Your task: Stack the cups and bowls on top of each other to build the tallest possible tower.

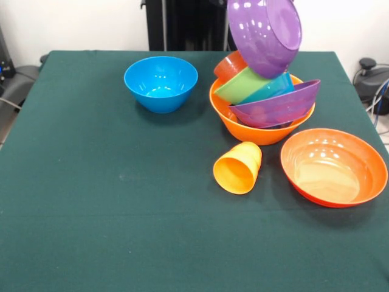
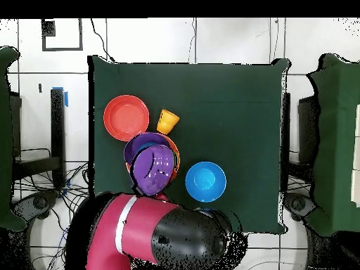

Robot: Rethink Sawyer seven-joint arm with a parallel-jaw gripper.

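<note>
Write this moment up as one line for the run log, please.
purple bowl: raised, tilted above tower | yellow-orange cup: on its side on table | blue bowl, red-orange bowl: unstacked | grip: unseen

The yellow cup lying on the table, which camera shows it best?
The front view. There the yellow cup lies on its side, open mouth toward the camera, in front of the tower and left of the red bowl. The overhead view shows it only as a small shape beside the red bowl.
</note>
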